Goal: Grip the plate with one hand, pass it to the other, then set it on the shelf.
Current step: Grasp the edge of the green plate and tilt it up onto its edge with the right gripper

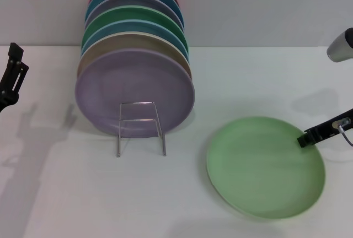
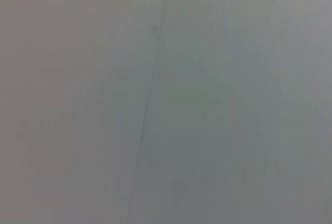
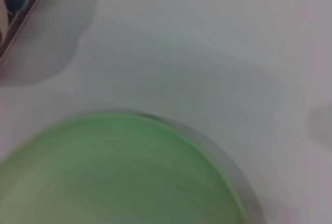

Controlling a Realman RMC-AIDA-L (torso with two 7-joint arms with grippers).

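The pale mint-green plate (image 1: 265, 166) lies flat on the white table at the front right; it also fills the lower part of the right wrist view (image 3: 114, 172). My right gripper (image 1: 305, 138) reaches in from the right edge, its dark tip at the plate's right rim. The wire shelf (image 1: 140, 128) stands left of centre, its square front loop bare in front of the plates it holds. My left gripper (image 1: 12, 75) hangs at the far left, well away from the plate and shelf. The left wrist view shows only a plain grey surface.
Several plates stand in a row in the shelf, a lilac plate (image 1: 135, 92) foremost, then beige, blue, dark green and red ones behind. A corner of that stack (image 3: 18, 6) shows in the right wrist view. White tabletop (image 1: 66, 194) lies between shelf and front edge.
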